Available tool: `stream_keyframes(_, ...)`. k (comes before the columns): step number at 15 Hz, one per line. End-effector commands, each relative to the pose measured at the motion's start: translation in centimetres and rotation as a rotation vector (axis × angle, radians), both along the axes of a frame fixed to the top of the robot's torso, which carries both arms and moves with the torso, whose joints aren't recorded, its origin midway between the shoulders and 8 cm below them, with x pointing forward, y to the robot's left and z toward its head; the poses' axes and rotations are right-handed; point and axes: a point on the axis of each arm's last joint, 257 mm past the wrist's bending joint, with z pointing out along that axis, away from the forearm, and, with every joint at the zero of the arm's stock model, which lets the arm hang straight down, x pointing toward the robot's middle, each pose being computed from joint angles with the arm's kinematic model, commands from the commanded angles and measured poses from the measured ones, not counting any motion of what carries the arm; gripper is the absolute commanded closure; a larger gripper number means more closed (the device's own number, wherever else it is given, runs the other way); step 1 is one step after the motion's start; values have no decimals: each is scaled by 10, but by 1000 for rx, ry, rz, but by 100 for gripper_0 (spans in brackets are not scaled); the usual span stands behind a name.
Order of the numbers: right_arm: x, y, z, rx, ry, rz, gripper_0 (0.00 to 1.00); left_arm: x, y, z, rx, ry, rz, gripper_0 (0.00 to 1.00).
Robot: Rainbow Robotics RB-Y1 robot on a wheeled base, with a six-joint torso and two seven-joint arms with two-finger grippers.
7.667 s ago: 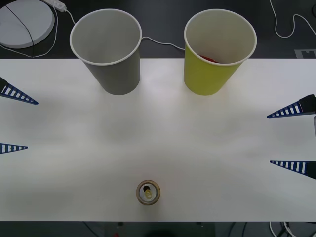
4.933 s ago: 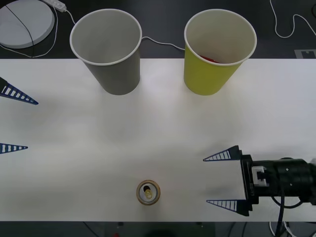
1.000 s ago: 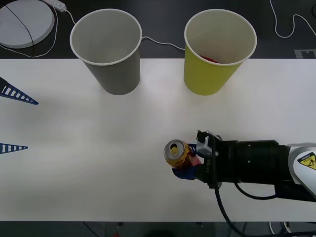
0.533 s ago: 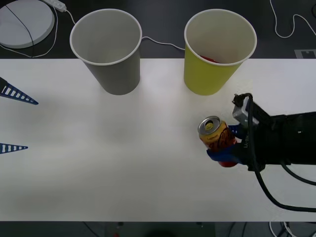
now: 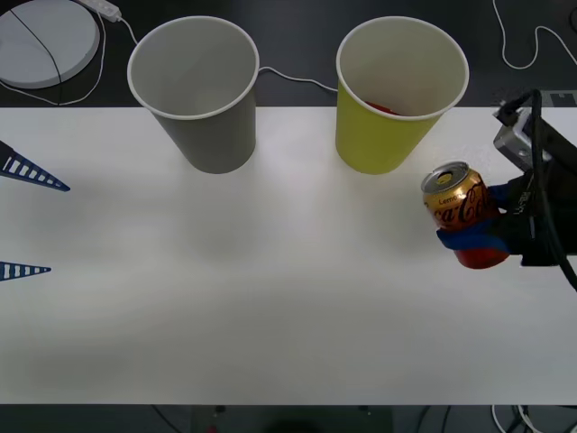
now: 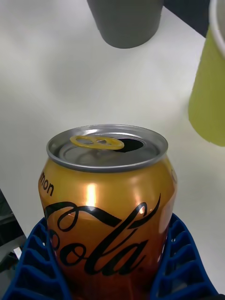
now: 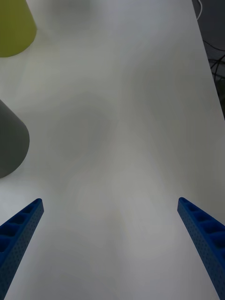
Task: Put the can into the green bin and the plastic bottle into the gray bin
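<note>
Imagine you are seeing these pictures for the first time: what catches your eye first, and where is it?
First, the can, gold above and red below, clamped in the right gripper and lifted at the table's right side, just right of the green bin. Next, the two big cups at the table's far edge: the gray bin on the left, the green one beside it. The left gripper waits open at the left edge.

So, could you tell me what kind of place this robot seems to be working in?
Probably a lab or test bench rather than a home: a plain white table against a dark floor with loose white cables, two paper cups, the gray bin and green bin, staged as props.
</note>
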Motion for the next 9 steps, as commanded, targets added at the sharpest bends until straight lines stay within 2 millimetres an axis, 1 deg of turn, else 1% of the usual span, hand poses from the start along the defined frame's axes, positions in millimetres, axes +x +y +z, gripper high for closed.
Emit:
stream_keyframes(1,14,-16,26,-49,4,-6,100,0,0,0,0,0,0,0)
stream_keyframes(3,23,-29,44,-98,4,-13,100,0,0,0,0,0,0,0)
stream_keyframes(5,34,-34,59,-134,1,-18,100,0,0,0,0,0,0,0)
stream_keyframes(7,52,-33,73,-165,15,-19,100,0,0,0,0,0,0,0)
stream_keyframes(9,77,-30,86,-180,21,-33,100,0,0,0,0,0,0,0)
